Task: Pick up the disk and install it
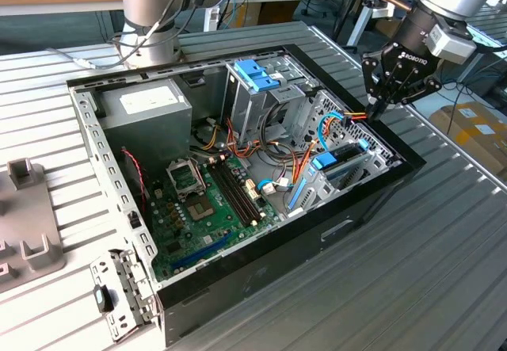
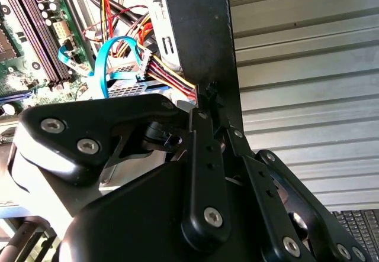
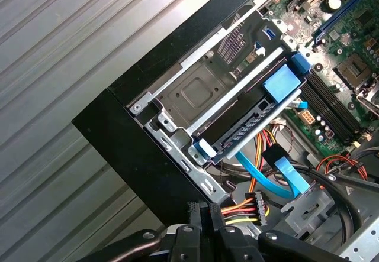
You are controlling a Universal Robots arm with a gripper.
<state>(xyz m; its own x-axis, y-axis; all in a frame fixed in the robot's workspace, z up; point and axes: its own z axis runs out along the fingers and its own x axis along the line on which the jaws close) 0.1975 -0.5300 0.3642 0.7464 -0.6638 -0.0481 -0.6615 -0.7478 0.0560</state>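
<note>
Open PC case [image 1: 238, 272] lies on the ribbed metal desk [image 1: 444, 248], motherboard [image 1: 210, 200] up. Pincer [image 1: 379, 104] hovers at the case's far-right corner in the exterior view, just above the black rim, gripping a bundle of coloured power wires [image 1: 354, 117]. In both wrist views its fingers [image 2: 204, 155] look nearly closed w/ the wires between them, so: holding the wires.

The disk [image 3: 249, 117] already sits inside the case, in the bay along the right wall, blue carrier tab [image 3: 283, 86] on top and rails running along the metal bay frame [image 3: 195, 93]. In the exterior view it's the blue-edged slab [image 1: 337, 163] by the right wall, near the light-blue cable [image 1: 326, 129]. Pincer and disk are near but apart, no contact.

Judgement: pick-up and placing look done; this is the seating/finishing stage of the install. Can't tell if the carrier is fully clicked home. Any further push calls for care w/ the wires and cable right beside the bay, and pressing on the carrier, not the drive face.
</note>
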